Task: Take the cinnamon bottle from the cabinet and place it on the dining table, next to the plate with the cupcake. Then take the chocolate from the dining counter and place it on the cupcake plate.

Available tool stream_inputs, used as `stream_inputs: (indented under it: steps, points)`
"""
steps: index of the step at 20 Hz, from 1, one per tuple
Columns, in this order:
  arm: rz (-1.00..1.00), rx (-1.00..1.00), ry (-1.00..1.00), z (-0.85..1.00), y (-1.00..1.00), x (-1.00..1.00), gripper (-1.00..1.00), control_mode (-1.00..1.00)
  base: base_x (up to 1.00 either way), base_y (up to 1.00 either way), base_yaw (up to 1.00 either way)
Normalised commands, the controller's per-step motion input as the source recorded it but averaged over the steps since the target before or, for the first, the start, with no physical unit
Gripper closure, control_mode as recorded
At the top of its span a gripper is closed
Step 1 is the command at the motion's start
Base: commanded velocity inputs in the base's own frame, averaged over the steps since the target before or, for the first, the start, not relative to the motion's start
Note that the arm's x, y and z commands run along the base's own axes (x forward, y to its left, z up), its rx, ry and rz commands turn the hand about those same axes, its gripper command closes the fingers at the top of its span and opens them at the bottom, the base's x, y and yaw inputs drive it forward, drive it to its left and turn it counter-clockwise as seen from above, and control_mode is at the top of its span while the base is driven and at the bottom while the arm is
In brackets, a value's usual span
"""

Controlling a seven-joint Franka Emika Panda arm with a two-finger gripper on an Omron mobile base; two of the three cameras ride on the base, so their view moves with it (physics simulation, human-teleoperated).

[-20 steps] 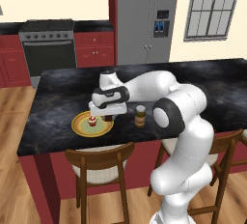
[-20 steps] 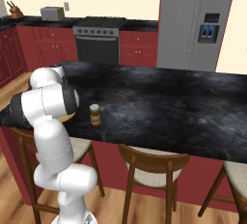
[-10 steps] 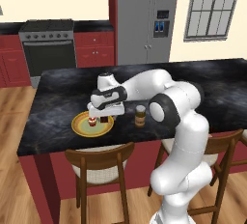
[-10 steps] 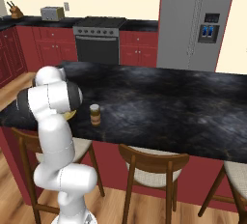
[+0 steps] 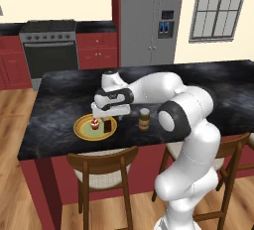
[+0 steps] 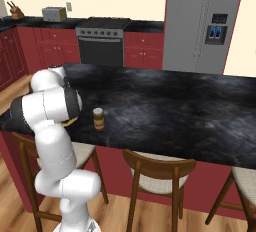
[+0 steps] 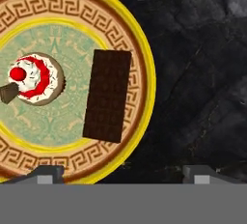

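The yellow plate [image 5: 84, 130] [image 7: 72, 39] lies near the front left of the black marbled dining table [image 5: 59, 100] [image 6: 165, 111]. On it sit the red-topped cupcake [image 5: 94, 123] [image 7: 33, 78] and the dark brown chocolate bar [image 5: 107, 126] [image 7: 107, 95], lying flat beside the cupcake. My gripper [image 5: 105, 116] [image 7: 123, 172] hovers just above the plate, open, with nothing between its fingers; its tips frame the plate's edge in the hand view. The cinnamon bottle [image 5: 144, 119] [image 6: 98, 119] stands upright on the table just right of the plate.
Wooden stools [image 5: 101, 167] [image 6: 160, 168] stand along the table's front edge. A stove [image 5: 49, 45] and grey fridge [image 5: 149, 18] line the back wall. The table top stretches bare to the right [image 6: 200, 116].
The arm has drawn up and slightly right from the plate. The chocolate lies on the plate, free of the fingers. The bottle has not moved.
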Motion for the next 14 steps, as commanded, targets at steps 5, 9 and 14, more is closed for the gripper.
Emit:
stream_inputs:
  steps: [5,9,14]
  points:
    - [0.00,0.02,-0.15,0.35,-0.66,-0.91,-1.00,-1.00,0.00,0.00,0.00]
    - [0.00,0.03,-0.12,0.26,-0.74,-1.00,-1.00,-1.00,0.00,0.00,0.00]
    - [0.00,0.03,-0.07,0.18,-0.46,-1.00,-1.00,-1.00,0.00,0.00,0.00]
